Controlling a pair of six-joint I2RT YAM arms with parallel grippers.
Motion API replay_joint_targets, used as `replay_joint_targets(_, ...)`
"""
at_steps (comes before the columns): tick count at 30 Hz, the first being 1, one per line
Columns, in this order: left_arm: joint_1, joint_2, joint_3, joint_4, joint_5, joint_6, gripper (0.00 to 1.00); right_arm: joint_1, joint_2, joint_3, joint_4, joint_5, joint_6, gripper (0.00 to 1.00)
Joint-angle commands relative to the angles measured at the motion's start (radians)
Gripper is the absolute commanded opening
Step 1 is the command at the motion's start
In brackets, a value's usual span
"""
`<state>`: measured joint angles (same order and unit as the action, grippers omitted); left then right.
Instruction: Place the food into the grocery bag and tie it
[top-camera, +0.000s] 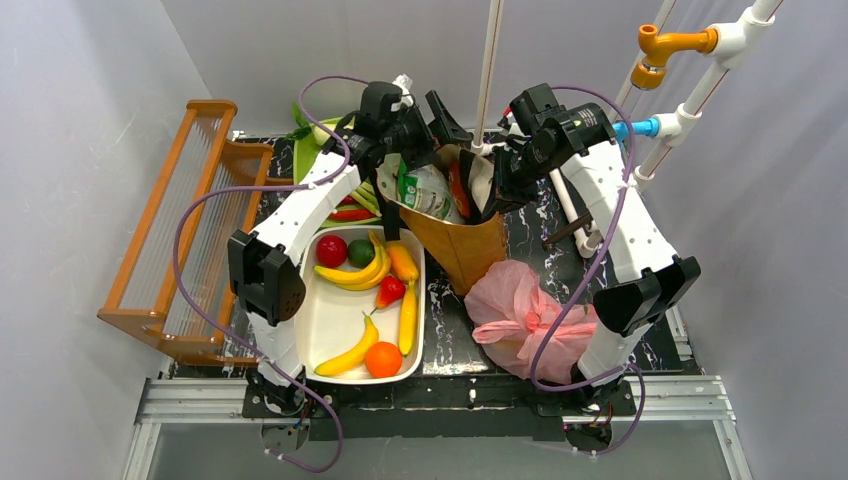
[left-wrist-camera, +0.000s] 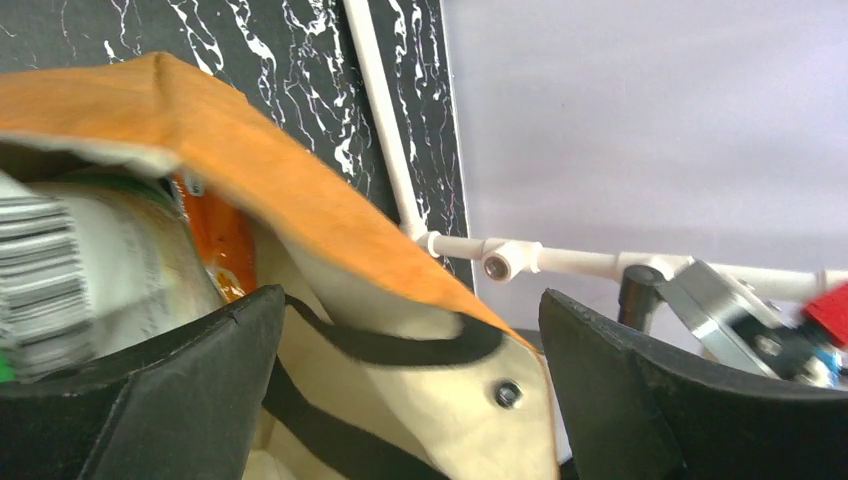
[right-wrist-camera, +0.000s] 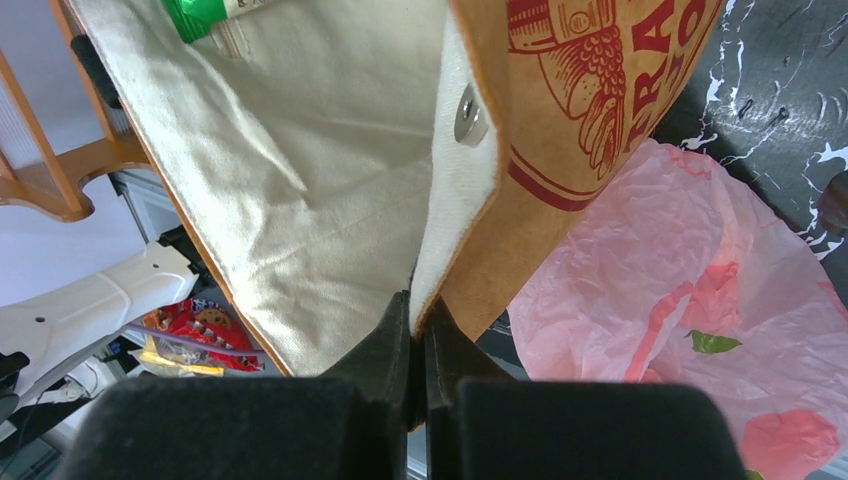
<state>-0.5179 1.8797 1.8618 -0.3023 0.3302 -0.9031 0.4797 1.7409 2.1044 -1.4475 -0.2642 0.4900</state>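
- Across the black marbled desk (top-camera: 445, 320) I see both arms reaching away from me toward a standing brown paper bag (top-camera: 470, 250) near the middle.
- At the far left, a wooden rack (top-camera: 190, 220) lies tilted against the desk edge.
- My left arm (top-camera: 300, 215) ends at the brown bag's mouth. Its jaws stand wide apart and hold nothing. In the left wrist view one finger (left-wrist-camera: 190, 400) is inside the bag beside a crisp packet (top-camera: 430, 190), and the other is outside the bag's wall.
- My right arm (top-camera: 625, 225) ends at the bag's opposite side. Its jaws are closed tight on the bag's rim, pinching the brown wall and its pale lining together.
- The white tray (top-camera: 335, 320) sits between the left arm and the brown bag.
- The grocery bag (top-camera: 520, 315) lies crumpled on the desk just beside the brown bag's foot, close to the right arm's base, apart from both jaws.
- The food (top-camera: 355, 272) lies in the tray: several yellow bananas, a red and a green round piece, an orange (top-camera: 383, 360) at the near end.
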Motion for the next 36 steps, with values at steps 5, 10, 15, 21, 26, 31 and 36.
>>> replay_joint_targets(5, 0.004, -0.071, 0.188, -0.316, 0.063, 0.312, 0.98, -0.005, -0.013, 0.012, -0.011, -0.012, -0.014, 0.01)
replay_joint_targets(10, -0.024, -0.204, 0.130, -0.309, 0.094, 0.565, 0.98, -0.010, -0.003, 0.028, -0.021, -0.003, -0.014, 0.01)
replay_joint_targets(15, -0.089, -0.359, 0.003, -0.313, 0.133, 0.741, 0.98, -0.019, -0.007, 0.009, -0.010, 0.001, -0.015, 0.01)
replay_joint_targets(21, -0.199, -0.516, -0.166, -0.310, 0.232, 0.874, 0.97, -0.026, -0.023, -0.024, 0.026, -0.010, -0.012, 0.01)
replay_joint_targets(26, -0.316, -0.607, -0.311, -0.311, 0.314, 1.100, 0.98, -0.031, -0.011, -0.014, 0.019, -0.009, -0.022, 0.01)
replay_joint_targets(31, -0.431, -0.627, -0.378, -0.307, 0.360, 1.266, 0.98, -0.035, -0.011, -0.017, 0.024, -0.010, -0.013, 0.01)
replay_joint_targets(36, -0.523, -0.570, -0.386, -0.255, 0.338, 1.303, 0.98, -0.036, -0.016, -0.037, 0.033, -0.011, -0.008, 0.01)
